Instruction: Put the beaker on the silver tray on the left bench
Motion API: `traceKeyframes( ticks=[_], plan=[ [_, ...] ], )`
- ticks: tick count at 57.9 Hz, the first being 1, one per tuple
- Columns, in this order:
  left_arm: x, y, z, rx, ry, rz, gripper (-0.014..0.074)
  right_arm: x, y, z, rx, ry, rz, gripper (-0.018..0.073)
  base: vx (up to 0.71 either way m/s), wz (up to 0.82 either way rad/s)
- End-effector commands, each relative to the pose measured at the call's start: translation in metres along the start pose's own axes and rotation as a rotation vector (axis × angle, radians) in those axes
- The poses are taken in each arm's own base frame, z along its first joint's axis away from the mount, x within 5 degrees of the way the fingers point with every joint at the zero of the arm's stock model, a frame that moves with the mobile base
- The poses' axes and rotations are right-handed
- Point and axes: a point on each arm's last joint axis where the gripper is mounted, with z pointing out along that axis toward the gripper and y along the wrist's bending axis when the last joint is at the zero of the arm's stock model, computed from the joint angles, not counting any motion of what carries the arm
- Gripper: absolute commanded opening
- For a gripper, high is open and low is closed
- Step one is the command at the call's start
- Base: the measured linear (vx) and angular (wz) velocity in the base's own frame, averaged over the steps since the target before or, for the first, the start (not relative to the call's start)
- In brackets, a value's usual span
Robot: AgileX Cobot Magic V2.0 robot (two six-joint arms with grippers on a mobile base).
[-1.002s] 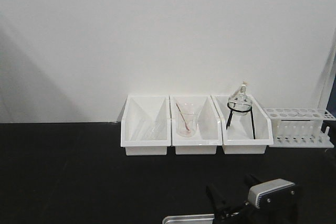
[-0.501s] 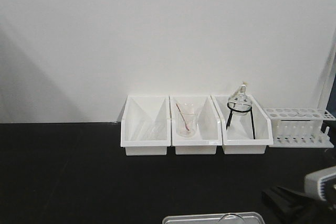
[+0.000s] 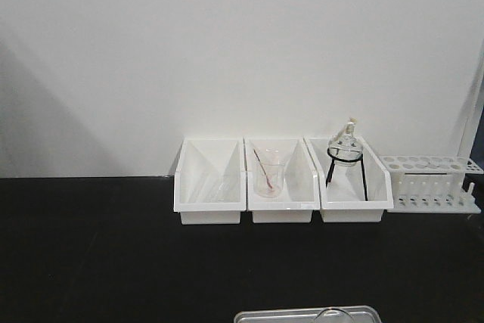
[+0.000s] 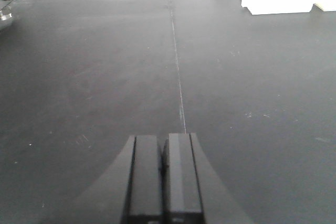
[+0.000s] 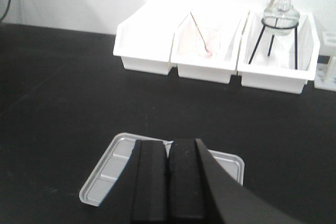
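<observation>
The right hand, clenched empty like the left hand, has left the front view, where the beaker stands on the silver tray at the table's near edge.

We see the left bench, matte black, against a white wall. On it stand three white bins in a row (touching side by side), a white tube rack just right of them, and the silver tray nearer the front edge.
</observation>
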Motion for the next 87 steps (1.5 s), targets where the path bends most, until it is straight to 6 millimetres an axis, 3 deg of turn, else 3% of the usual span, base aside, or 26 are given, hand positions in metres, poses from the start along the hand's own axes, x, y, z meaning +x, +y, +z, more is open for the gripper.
traceKeyframes(
  ticks=[1, 17, 38, 46, 87],
  plan=[
    [0.001, -0.001, 0.002, 0.007, -0.066, -0.001, 0.0001, -0.016, 0.0, -0.006, 0.0, -0.112, -0.013, -0.0011, 0.0, 0.0],
    [0.001, -0.001, 0.002, 0.007, -0.066, -0.001, 0.0001, -0.009, -0.001, -0.005, 0.013, -0.102, -0.061, -0.0011, 0.0, 0.0],
    [0.001, -0.001, 0.002, 0.007, -0.066, -0.001, 0.0001, 0.096, -0.022, -0.018, 0.246, -0.187, -0.044, -0.0011, 0.0, 0.0],
    [0.001, -0.001, 0.002, 0.007, -0.066, -0.001, 0.0001, 0.119, -0.024, -0.023, 0.293, -0.251, -0.029, -0.0011, 0.0, 0.0],
    [0.001, -0.001, 0.002, 0.007, -0.065, -0.001, 0.0001, 0.122, -0.024, -0.024, 0.302, -0.243, -0.049, -0.0011, 0.0, 0.0]
  ],
)
